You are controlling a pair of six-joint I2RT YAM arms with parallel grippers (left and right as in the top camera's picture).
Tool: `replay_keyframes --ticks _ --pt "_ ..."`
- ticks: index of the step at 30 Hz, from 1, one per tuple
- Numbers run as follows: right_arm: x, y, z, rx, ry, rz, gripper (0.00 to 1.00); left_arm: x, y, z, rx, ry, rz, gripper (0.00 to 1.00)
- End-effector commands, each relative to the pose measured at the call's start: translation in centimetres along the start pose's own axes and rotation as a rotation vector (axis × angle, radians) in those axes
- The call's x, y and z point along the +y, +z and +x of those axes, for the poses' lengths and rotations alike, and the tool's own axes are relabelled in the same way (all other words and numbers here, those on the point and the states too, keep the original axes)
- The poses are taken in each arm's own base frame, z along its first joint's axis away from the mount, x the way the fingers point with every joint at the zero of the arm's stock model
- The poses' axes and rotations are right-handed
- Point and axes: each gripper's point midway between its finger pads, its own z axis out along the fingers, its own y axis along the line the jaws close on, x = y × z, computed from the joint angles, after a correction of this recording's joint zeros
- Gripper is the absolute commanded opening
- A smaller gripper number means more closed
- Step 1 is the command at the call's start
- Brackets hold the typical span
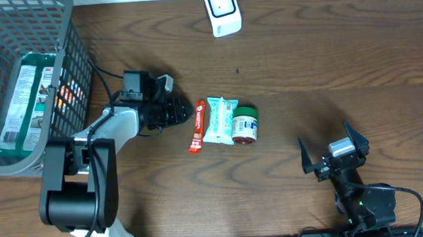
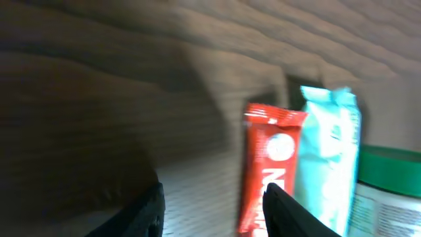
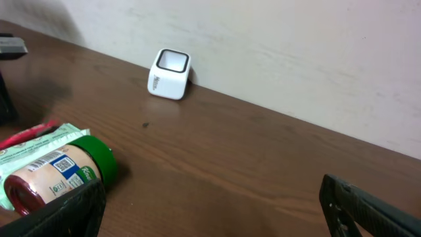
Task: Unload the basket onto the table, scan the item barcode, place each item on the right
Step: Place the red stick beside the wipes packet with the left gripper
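A grey wire basket (image 1: 12, 81) stands at the left edge of the desk (image 1: 328, 64). One green-and-white package (image 1: 23, 103) lies inside it, with something orange beside that which is too hidden to name.

Right of the basket, the left gripper (image 1: 187, 112) lies low over the desk, its fingers (image 2: 148, 212) parted with mostly bare wood between them, grasping nothing. Just past its tip three items lie side by side in a row, touching or nearly so. First is one red bar (image 1: 197, 127) in a shiny wrapper with white print. Next is one pale blue-green packet (image 1: 219, 119). Last is one small jar (image 1: 244, 125) on its side, with a green lid and a white label. A barcode shows on that label (image 3: 62, 164) in the right wrist view.

One white scanner (image 1: 222, 10) sits at the far edge, well apart from the row. At the near right, the right gripper (image 1: 333, 149) is spread wide and empty, well apart from the items.
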Motion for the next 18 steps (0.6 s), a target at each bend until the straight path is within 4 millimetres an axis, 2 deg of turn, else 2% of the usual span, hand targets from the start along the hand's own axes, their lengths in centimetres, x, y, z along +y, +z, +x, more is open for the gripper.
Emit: replay_keyframes --ticks 1,4,8,11,18 --pt "0.3 0.0 0.0 0.001 0.012 -0.010 0.99 0.3 -2.1 -1.3 -0.072 0.035 -0.080 0.50" --pt "0.3 0.0 0.0 0.001 0.012 -0.010 0.99 -1.5 -4.1 -1.6 -0.100 0.063 -0.068 0.50" --pt "0.3 0.0 0.0 0.001 0.012 -0.010 0.99 -3.4 -5.2 -0.6 -0.090 0.100 -0.081 0.29" --pt "0.3 0.0 0.0 0.001 0.012 -0.010 0.99 -3.1 -4.4 0.4 -0.068 0.137 -0.184 0.25" --pt "0.3 0.0 0.0 0.001 0.012 -0.010 0.99 -3.0 -1.0 2.0 -0.056 0.265 -0.390 0.25"
